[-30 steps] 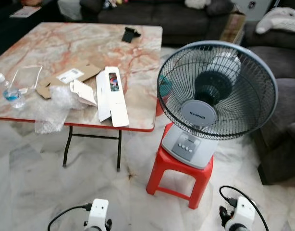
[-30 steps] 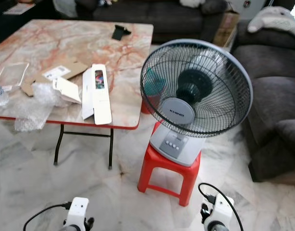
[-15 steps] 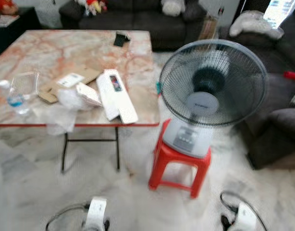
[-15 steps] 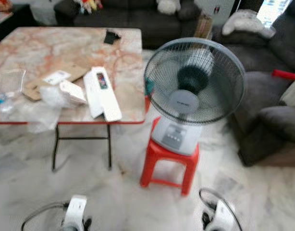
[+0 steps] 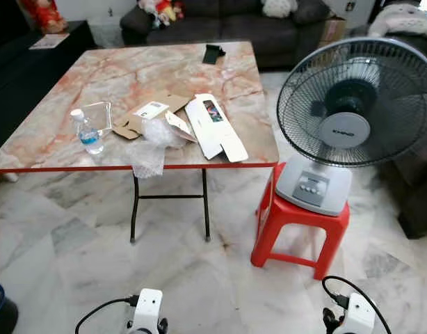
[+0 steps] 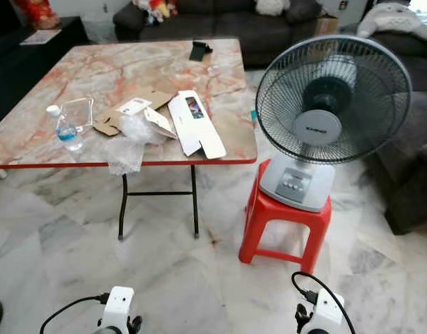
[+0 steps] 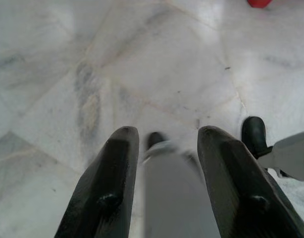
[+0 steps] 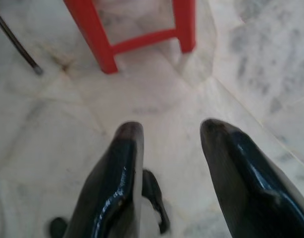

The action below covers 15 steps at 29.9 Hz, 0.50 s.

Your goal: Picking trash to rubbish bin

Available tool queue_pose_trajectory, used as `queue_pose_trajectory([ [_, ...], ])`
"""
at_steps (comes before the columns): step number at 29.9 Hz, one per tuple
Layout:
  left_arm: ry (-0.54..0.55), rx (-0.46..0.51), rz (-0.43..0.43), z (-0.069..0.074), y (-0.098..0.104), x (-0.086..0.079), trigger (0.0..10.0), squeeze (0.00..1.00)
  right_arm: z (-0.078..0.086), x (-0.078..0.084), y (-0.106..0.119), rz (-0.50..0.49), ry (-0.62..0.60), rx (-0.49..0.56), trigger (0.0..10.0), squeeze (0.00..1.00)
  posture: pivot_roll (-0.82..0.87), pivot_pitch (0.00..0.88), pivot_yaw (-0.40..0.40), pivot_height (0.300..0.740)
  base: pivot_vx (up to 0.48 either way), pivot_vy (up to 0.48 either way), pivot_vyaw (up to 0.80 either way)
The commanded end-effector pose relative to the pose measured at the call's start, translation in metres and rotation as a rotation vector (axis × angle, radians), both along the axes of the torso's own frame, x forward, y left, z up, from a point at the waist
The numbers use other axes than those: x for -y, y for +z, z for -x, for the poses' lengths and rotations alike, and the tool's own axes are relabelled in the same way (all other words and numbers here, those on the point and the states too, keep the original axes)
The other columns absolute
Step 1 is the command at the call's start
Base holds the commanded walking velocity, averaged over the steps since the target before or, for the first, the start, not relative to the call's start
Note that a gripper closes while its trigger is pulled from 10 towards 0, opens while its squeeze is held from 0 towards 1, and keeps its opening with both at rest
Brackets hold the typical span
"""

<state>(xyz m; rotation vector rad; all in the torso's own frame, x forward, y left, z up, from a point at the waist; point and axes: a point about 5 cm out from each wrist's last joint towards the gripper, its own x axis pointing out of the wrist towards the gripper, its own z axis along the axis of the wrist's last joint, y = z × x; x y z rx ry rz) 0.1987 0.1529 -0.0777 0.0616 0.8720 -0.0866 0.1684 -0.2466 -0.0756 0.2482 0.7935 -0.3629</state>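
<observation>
Across the marble floor [image 5: 53,271], seen from our head cameras, we judge ourselves at the approach step: the trash waits on the marble-topped table [image 5: 53,132] at eleven o'clock, where bubble wrap [image 5: 149,147], a white box [image 5: 213,129], flattened cardboard [image 5: 140,115] and a water bottle [image 5: 88,133] lie near its front edge, beside the fan [image 5: 359,125] on its red stool [image 5: 300,229]. Next we must close in and raise an arm. At the left wrist, our left gripper [image 7: 167,148] hangs with fingers apart above bare floor, well apart from the trash. At the right wrist, our right gripper [image 8: 172,139] likewise gapes, empty, near the stool's legs.

One table [image 5: 74,125]; one bottle [image 5: 87,132]; one fan [image 5: 356,122] — one red stool [image 5: 297,223]
</observation>
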Motion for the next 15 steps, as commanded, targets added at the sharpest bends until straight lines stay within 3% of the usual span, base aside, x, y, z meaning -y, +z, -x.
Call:
queue_pose_trajectory([
  [1, 0.016, -0.031, -0.022, 0.008, -0.004, -0.009, 10.0, 0.00, -0.006, -0.005, 0.001, -0.013, 0.003, 0.019, 10.0, 0.00, -0.18, 0.113, -0.007, 0.740, 0.000, 0.356, 0.00],
  [6, 0.015, -0.014, -0.015, 0.005, -0.002, -0.008, 10.0, 0.00, -0.010, -0.004, 0.004, -0.010, 0.007, 0.038, 10.0, 0.00, -0.18, 0.125, -0.005, 0.740, 0.000, 0.359, 0.00],
  [9, 0.028, 0.039, 0.010, -0.008, 0.005, -0.004, 10.0, 0.00, -0.019, -0.002, 0.009, 0.004, 0.014, 0.071, 10.0, 0.00, -0.19, 0.132, -0.002, 0.740, 0.000, 0.359, 0.00],
  [10, 0.027, 0.088, 0.017, -0.019, 0.012, -0.001, 10.0, 0.00, -0.026, 0.000, 0.014, 0.018, 0.019, 0.100, 10.0, 0.00, -0.19, 0.131, -0.002, 0.740, 0.000, 0.356, 0.00],
  [12, 0.027, 0.104, 0.019, -0.022, 0.014, -0.001, 10.0, 0.00, -0.028, 0.001, 0.016, 0.024, 0.022, 0.110, 10.0, 0.00, -0.19, 0.131, -0.002, 0.740, 0.000, 0.351, 0.00],
  [13, 0.038, 0.177, 0.016, -0.037, 0.024, 0.000, 10.0, 0.00, -0.042, 0.005, 0.027, 0.066, 0.050, 0.169, 10.0, 0.00, -0.18, 0.133, -0.001, 0.740, 0.000, 0.000, 0.00],
  [15, 0.041, 0.238, 0.011, -0.047, 0.033, 0.000, 10.0, 0.00, -0.052, 0.007, 0.035, 0.101, 0.073, 0.215, 10.0, 0.00, -0.18, 0.135, -0.001, 0.740, 0.000, 0.000, 0.00],
])
